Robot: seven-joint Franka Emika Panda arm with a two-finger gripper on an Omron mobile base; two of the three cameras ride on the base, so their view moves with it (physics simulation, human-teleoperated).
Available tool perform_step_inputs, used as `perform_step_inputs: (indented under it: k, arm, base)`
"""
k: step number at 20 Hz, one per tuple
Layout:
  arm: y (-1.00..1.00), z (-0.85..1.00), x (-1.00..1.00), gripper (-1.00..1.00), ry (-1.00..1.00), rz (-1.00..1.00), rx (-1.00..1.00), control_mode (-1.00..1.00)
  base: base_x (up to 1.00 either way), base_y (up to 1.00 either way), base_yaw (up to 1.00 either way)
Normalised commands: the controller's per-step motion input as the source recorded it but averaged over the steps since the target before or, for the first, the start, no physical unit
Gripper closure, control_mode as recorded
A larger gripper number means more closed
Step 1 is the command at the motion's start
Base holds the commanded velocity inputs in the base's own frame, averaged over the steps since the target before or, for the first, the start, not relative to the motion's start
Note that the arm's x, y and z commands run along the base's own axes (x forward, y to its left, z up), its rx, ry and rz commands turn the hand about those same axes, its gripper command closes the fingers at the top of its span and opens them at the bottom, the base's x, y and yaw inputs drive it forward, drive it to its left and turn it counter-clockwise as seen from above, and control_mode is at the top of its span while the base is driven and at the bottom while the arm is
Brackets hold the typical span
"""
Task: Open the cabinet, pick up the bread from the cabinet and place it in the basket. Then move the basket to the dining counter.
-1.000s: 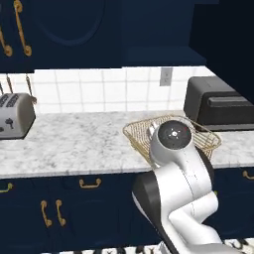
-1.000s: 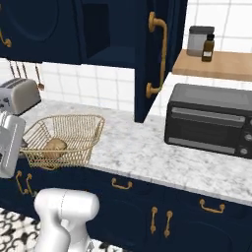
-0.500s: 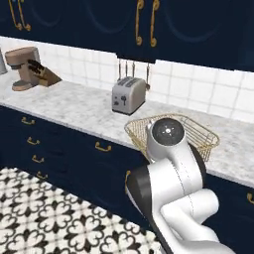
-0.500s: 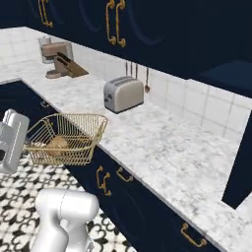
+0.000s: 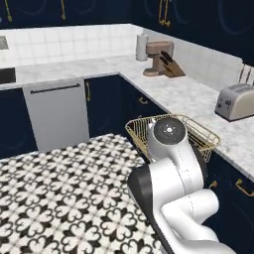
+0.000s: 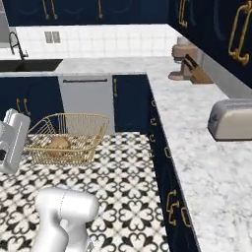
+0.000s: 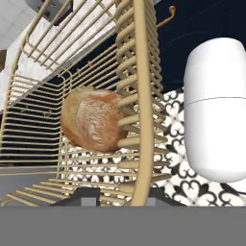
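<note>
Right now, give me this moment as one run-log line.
phase: carrying basket | basket: held off the floor, rim in claw | bread: inside basket | counter: alongside

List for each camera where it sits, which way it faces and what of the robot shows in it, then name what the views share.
Left base view: behind the arm's left, facing forward and down at the basket and toaster; the white arm rises lower right.
Right base view: behind the arm's right; the arm rises lower left, beside the bread.
Hand view: on the hand, along the gripper, whose tips flank the basket's rim.
Shared: basket.
</note>
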Motion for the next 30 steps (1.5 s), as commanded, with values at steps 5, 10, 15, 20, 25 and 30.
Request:
perform_step_inputs:
  k: [5,10,15,20,25,30]
  arm:
    - [0.0,0.0,0.0,1.0,0.0,0.0,0.0,1.0]
    - [0.0,0.0,0.0,1.0,0.0,0.0,0.0,1.0]
    - [0.0,0.0,0.0,1.0,0.0,0.0,0.0,1.0]
    - [0.0,0.0,0.0,1.0,0.0,0.0,0.0,1.0]
    - [0.0,0.0,0.0,1.0,0.0,0.0,0.0,1.0]
    - [0.0,0.0,0.0,1.0,0.0,0.0,0.0,1.0]
  base:
    - [0.0,0.0,1.0]
    - [0.0,0.0,1.0]
    - [0.0,0.0,1.0]
    - [0.7,-0.04,0.9]
    - [1.0,-0.21,0.66]
    - [1.0,-0.29,0.54]
